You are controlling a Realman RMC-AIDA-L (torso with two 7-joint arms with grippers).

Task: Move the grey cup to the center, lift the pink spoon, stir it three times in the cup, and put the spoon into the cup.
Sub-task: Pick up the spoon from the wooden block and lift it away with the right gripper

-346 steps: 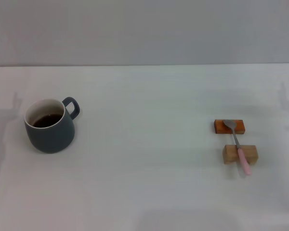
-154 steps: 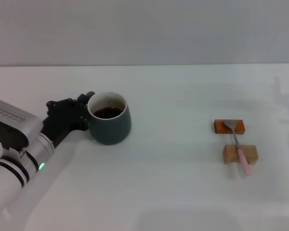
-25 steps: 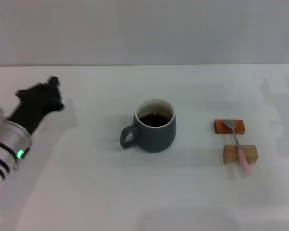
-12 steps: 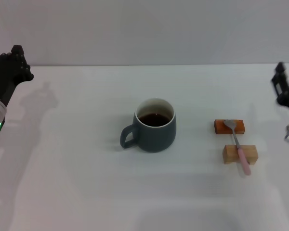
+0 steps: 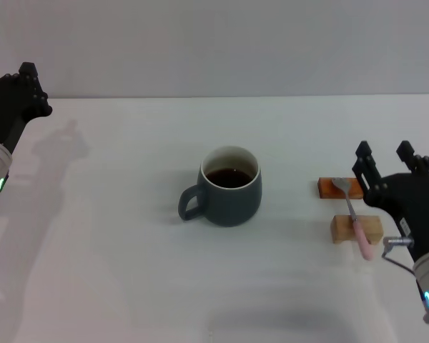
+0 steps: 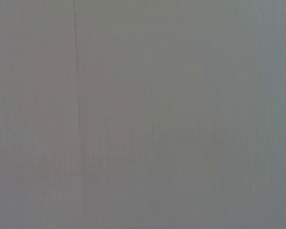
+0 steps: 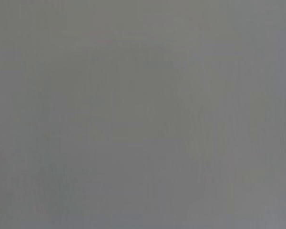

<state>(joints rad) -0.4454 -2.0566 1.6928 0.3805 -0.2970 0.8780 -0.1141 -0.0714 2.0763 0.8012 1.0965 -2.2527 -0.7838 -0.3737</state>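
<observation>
We hold our right gripper (image 5: 384, 157) unclenched just beside the pink spoon (image 5: 354, 214), bridged on two blocks (image 5: 356, 228) for easy pinching. Grey cup (image 5: 227, 187): centred, farther inward. Left gripper (image 5: 28, 86): parked; whether clenched, we cannot tell.

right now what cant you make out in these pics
- Both wrist views: only flat grey, nothing of the table.
- Spoon: whether the open right gripper touches it; no depth cue.
- Cup: how deep the liquid is, hidden by its wall.
</observation>
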